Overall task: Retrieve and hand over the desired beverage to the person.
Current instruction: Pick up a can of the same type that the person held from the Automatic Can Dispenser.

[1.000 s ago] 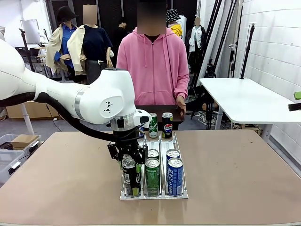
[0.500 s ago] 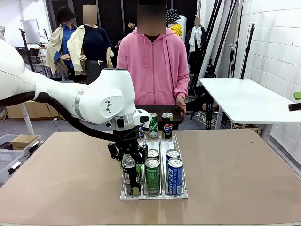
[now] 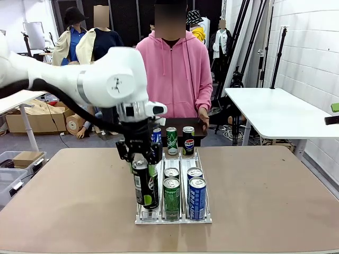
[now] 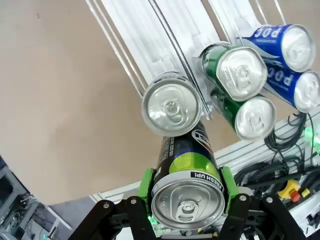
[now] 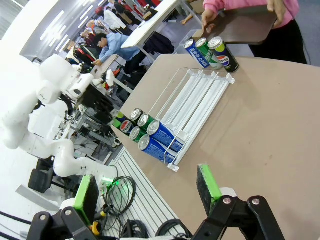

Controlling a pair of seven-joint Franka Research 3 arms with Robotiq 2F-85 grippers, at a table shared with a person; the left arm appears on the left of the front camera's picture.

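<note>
My left gripper (image 3: 141,165) is shut on a tall black-and-green can (image 3: 143,185), holding it upright just above the front left lane of the white wire rack (image 3: 207,218). In the left wrist view the green pads (image 4: 146,186) clamp that can (image 4: 187,200) near its top, and another can (image 4: 171,107) stands in the lane below it. The person (image 3: 172,74) in a pink hoodie stands at the far side holding a dark tray (image 3: 161,123). My right gripper (image 5: 147,190) is open with nothing between its pads, high over the table.
Green cans (image 3: 171,197) and blue cans (image 3: 197,197) fill the rack's front. Three more cans (image 3: 171,140) stand at its far end near the tray. Bare table lies left and right of the rack. A white table (image 3: 275,114) stands at the right.
My left arm has risen, lifting the black-and-green can up out of the rack's front left lane. The person and the other cans have not moved.
</note>
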